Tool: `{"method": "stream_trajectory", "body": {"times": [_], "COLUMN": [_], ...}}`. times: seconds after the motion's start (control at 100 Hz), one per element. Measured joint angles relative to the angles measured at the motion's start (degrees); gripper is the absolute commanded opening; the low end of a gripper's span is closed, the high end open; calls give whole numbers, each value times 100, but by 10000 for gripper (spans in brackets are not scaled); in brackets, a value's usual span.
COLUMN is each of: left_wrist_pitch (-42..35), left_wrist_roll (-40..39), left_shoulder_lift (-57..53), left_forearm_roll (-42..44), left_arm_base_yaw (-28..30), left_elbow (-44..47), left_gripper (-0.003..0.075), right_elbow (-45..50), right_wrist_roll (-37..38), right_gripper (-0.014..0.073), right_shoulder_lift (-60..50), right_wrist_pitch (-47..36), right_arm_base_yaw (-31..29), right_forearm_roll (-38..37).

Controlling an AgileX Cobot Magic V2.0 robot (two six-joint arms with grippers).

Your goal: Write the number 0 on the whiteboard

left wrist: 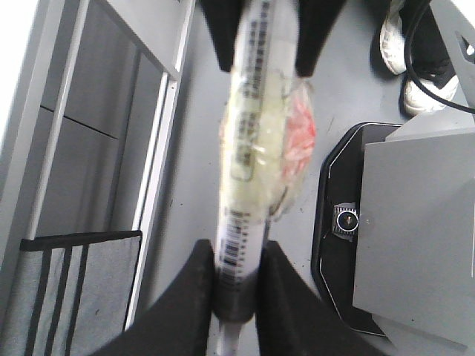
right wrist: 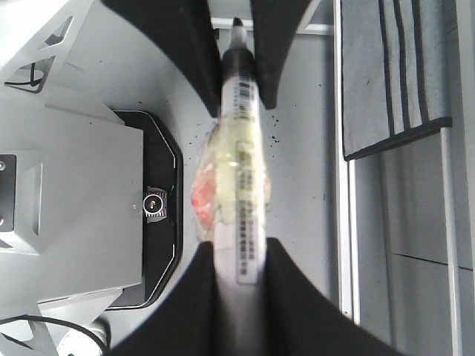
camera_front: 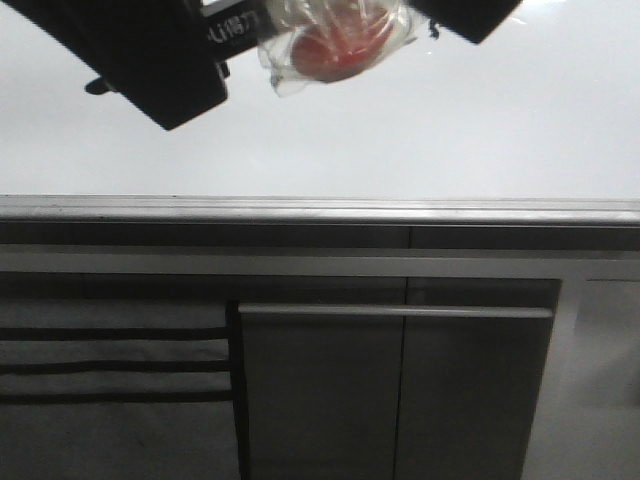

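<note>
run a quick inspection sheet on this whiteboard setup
surface: whiteboard, glossy white, grey metal lower edge, visible part unmarked
job's things: number 0 not seen on the board; marker off the board, held between both grippers
clutter: clear tape wad with a red piece wrapped around the marker's middle
grippers: left gripper shut on the marker's black tip end; right gripper shut on its other end
cables: black cable near the robot base
surroundings: dark grey cabinet fronts, striped grey cloth, white shoes on the floor
</note>
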Motion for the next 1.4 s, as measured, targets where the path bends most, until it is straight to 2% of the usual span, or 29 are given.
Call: {"method": "stream_trajectory", "body": {"times": [0.07,0.19,0.23,0.29,0.48,0.71,0.84,1.04,1.19,1.4], "left_wrist_pitch": [-22,-180,-251,-369,-690,-957,-1223,-1615,-1808,-1886], "left_wrist_roll": [3,3,3,3,3,-295,-777,-1848,-2535,-2741], "left_shoulder_lift": [0,0,0,-13,-353,-1296,-1884,-2698,-3026,-3096], "left_forearm_roll": [8,-5,-27,-27,-27,-60,-60,-60,-69,-157], "left_arm_base_yaw": [0,0,0,0,0,201,718,1762,2569,3220], "left_elbow": [0,0,0,0,0,84,387,1010,1532,2013], "left_gripper": [117,335,389,430,430,430,430,428,428,428], "right_elbow": [0,0,0,0,0,515,1266,2306,2655,2552], "right_wrist_roll": [-9,-9,-9,2,265,526,734,1681,2417,3099], "right_gripper": [-47,-47,-47,-47,-47,-47,-47,-47,-47,-47], "right_shoulder_lift": [0,8,8,8,-151,-939,-1579,-2347,-2512,-2122], "right_wrist_pitch": [3,3,3,-9,-56,-277,-798,-2071,-2544,-2664], "right_arm_base_yaw": [0,0,0,0,-130,-975,-1667,-2650,-2875,-2895], "right_forearm_roll": [0,0,0,0,22,199,338,569,927,1030]}}
